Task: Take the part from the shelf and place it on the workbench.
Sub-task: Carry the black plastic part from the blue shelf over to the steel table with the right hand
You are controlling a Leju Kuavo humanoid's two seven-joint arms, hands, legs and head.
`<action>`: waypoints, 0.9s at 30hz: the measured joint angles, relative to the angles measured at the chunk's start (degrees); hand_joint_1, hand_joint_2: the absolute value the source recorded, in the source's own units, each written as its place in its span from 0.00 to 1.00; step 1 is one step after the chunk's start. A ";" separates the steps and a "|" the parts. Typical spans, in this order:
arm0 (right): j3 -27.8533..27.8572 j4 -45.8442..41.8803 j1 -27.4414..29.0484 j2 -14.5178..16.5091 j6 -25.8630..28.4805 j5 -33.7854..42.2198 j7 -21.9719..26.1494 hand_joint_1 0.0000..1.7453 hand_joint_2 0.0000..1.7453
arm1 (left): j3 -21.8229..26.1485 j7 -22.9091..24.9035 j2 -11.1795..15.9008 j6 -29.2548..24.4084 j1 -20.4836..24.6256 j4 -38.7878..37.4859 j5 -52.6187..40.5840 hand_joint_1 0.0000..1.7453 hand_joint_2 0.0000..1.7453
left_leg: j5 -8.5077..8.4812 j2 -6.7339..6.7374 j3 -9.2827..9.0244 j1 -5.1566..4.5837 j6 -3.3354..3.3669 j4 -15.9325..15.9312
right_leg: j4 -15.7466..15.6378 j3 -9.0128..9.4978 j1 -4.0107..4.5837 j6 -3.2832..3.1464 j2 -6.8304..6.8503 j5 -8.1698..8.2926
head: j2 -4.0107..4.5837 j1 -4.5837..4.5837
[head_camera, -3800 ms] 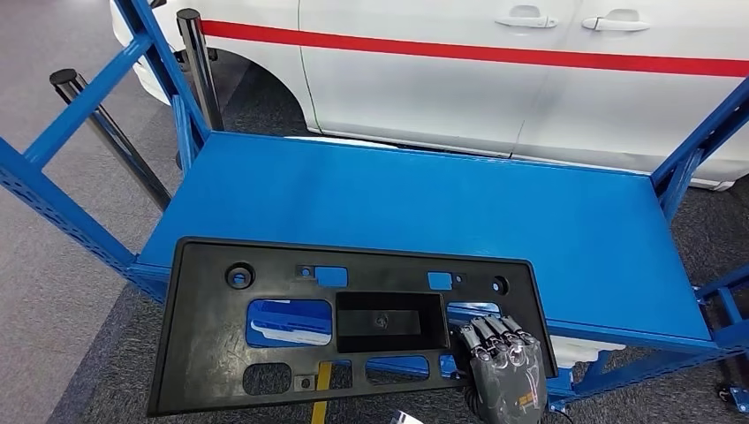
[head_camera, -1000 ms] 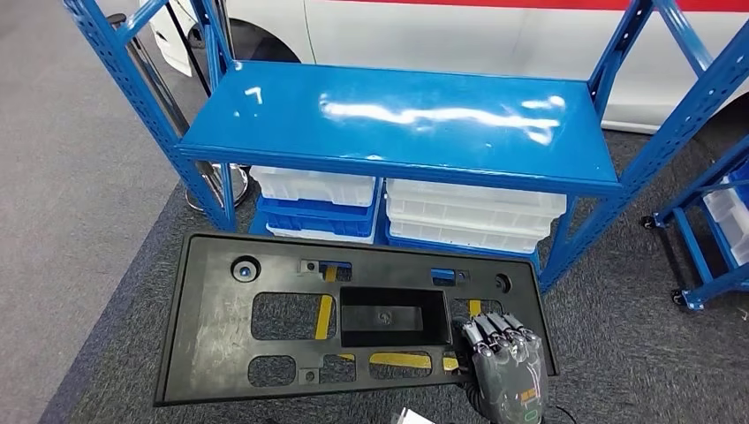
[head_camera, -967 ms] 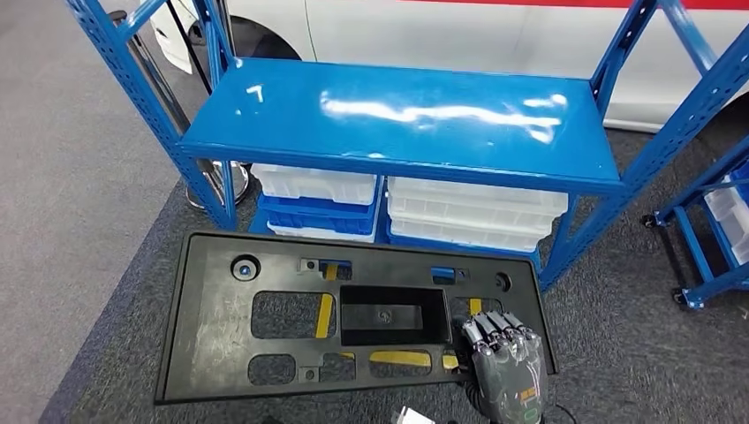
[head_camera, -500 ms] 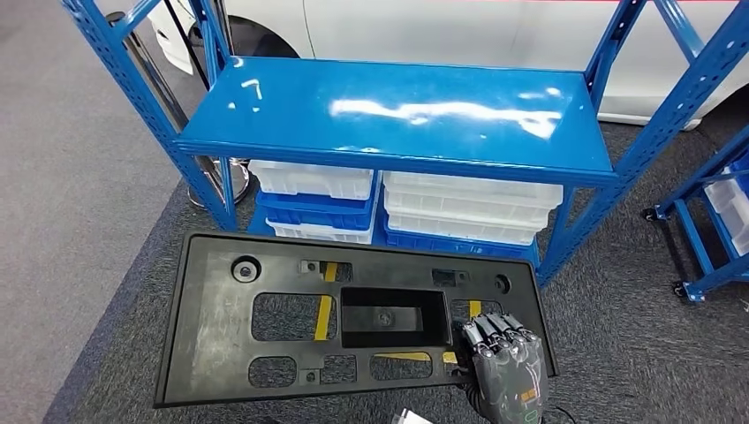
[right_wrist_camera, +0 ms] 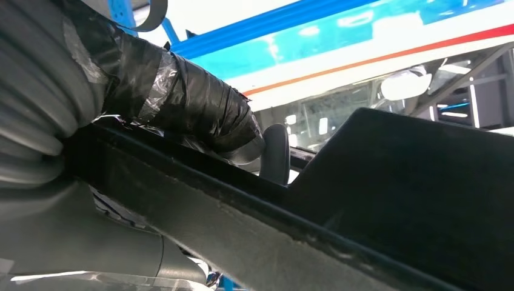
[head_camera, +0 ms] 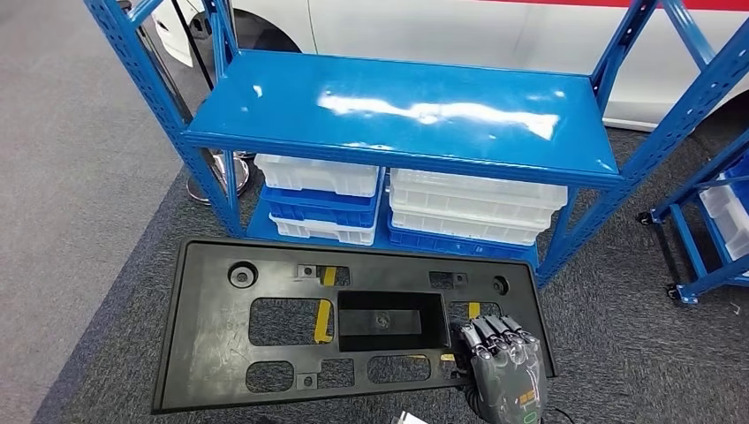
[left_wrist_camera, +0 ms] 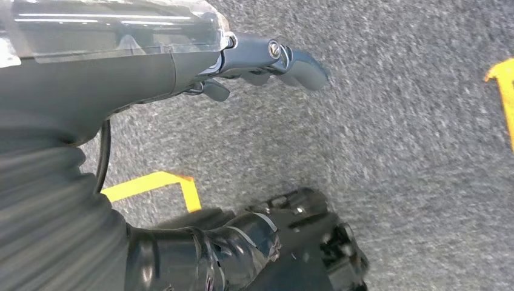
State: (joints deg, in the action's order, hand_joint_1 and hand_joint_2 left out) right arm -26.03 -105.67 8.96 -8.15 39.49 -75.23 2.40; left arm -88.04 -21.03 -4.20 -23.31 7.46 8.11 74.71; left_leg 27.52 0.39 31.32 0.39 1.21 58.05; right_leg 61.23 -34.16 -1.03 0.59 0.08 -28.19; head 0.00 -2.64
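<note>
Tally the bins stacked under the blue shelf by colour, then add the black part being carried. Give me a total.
white bins: 5
blue bins: 2
black part: 1
Total: 8

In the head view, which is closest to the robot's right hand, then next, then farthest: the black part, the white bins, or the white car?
1. Black part: held in the right hand.
2. White bins: on the lower shelf, ahead.
3. White car: behind the blue shelf, farthest.
</note>
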 joint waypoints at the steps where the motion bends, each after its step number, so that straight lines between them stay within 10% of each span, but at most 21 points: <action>1: 0.01 -0.04 0.01 0.00 0.01 0.01 0.00 1.00 1.00 | 0.00 0.00 -0.01 -0.02 0.00 0.00 0.00 0.00 1.00 | -0.35 0.07 -0.06 0.13 0.41 -0.45 | 1.65 -0.72 0.06 0.18 -0.01 -1.23 | 0.00 -0.02; 4: 0.04 -0.06 0.15 -0.01 0.03 0.08 -0.03 1.00 1.00 | -0.01 0.02 -0.03 -0.02 0.05 0.00 0.01 0.00 1.00 | -0.71 0.18 0.16 0.10 0.98 -0.69 | 11.12 -4.95 0.12 0.36 -0.06 -6.37 | 0.00 -0.04; 6: 0.06 -0.04 0.30 -0.01 0.03 0.25 -0.11 1.00 1.00 | 0.00 0.04 -0.04 -0.07 -0.01 0.00 0.02 0.00 1.00 | -0.69 0.18 0.33 0.05 0.97 -0.48 | 13.57 -5.85 0.11 0.36 -0.06 -6.39 | 0.00 -0.04; 11: 0.09 -0.06 0.31 -0.01 0.03 0.47 -0.15 1.00 1.00 | 0.00 0.12 -0.13 -0.14 0.02 0.00 0.09 0.00 1.00 | -0.16 0.05 0.77 -0.24 0.03 0.77 | 0.03 1.14 0.24 -0.38 -0.04 -0.31 | 0.00 -0.01; 16: 0.14 -0.12 0.66 -0.03 0.02 2.23 -0.12 1.00 1.00 | 0.00 0.36 -0.11 -0.25 0.03 -0.02 0.16 0.00 1.00 | 1.57 0.01 1.91 -0.16 -1.29 3.09 | -0.93 1.04 0.13 -1.77 -0.11 0.05 | 0.00 0.04; 19: 0.15 -0.20 0.72 -0.06 0.02 3.32 -0.01 1.00 1.00 | 0.00 0.39 -0.11 -0.34 0.00 -0.02 0.21 0.00 1.00 | 7.04 -0.03 6.34 0.09 -2.04 13.37 | -0.98 0.84 0.09 -2.16 -0.28 0.19 | 0.00 0.08; 21: 0.15 -0.20 0.80 -0.07 0.03 3.54 0.00 1.00 1.00 | 0.00 0.42 -0.11 -0.37 -0.09 -0.02 0.26 0.00 1.00 | 7.76 -0.06 7.98 0.15 -2.09 17.33 | -0.94 0.81 0.14 -2.17 -0.77 0.21 | 0.00 0.07; 25: 0.16 -0.34 0.81 -0.07 0.03 3.61 0.13 1.00 1.00 | 0.00 0.45 -0.01 -0.39 -0.18 -0.09 0.43 0.00 1.00 | 0.88 -2.75 1.71 0.09 -0.81 4.60 | -0.92 1.03 0.16 -1.99 -2.60 0.29 | 0.00 0.02; 27: 0.16 -0.42 0.81 -0.04 0.03 3.67 0.21 1.00 1.00 | 0.00 0.46 0.12 -0.44 -0.16 -0.18 0.54 0.00 1.00 | 0.21 -4.33 0.18 -0.09 -0.18 0.94 | -0.96 0.51 -0.11 -1.43 -3.55 0.60 | 0.00 0.09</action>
State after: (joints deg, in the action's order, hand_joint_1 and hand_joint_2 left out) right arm -25.87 -106.09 9.77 -8.19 39.52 -71.56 2.61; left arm -88.04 -20.57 -4.08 -23.75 7.31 7.93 75.24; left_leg 27.73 -3.94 31.50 0.29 1.03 58.99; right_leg 60.28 -33.65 -1.14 -0.84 -3.47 -27.59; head 0.00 -2.55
